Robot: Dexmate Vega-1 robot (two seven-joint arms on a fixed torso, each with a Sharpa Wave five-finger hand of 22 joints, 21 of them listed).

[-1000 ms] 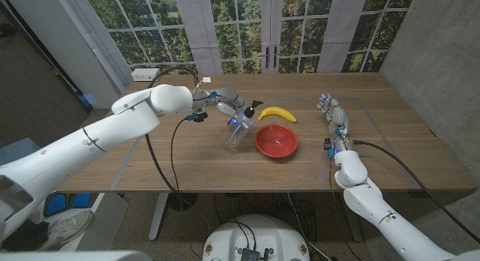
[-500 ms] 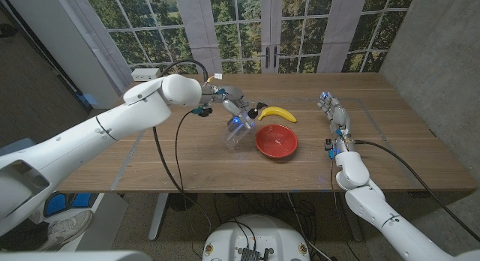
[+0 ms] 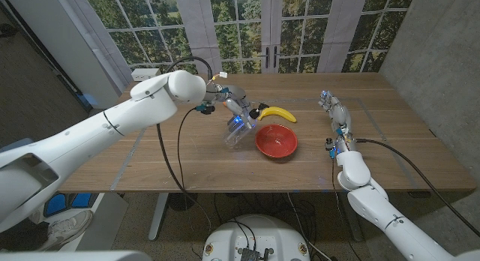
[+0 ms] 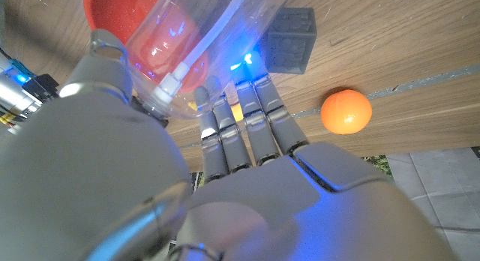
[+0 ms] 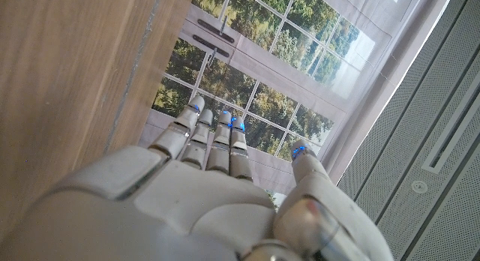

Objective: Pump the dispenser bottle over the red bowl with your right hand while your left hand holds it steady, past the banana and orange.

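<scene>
A clear dispenser bottle [image 3: 235,131] with a black pump head [image 3: 255,111] leans over, just left of the red bowl [image 3: 276,141]. My left hand [image 3: 231,109] grips the bottle from behind. In the left wrist view the bottle [image 4: 202,36] lies between my thumb and fingers [image 4: 240,126], with the bowl [image 4: 112,10] beyond it. A banana [image 3: 277,113] lies behind the bowl. An orange [image 4: 346,111] sits on the table near my left hand. My right hand [image 3: 335,115] stands far to the right, fingers [image 5: 214,145] stretched out and holding nothing.
A small dark cube [image 4: 289,40] sits on the wooden table [image 3: 187,160] beside the bottle. A white box [image 3: 146,72] lies at the back left corner. Black cables [image 3: 169,148] hang from my left arm over the table.
My left upper arm has swung to the right and closer to the bottle. The bottle stays tilted in about the same place. The right hand has barely moved.
</scene>
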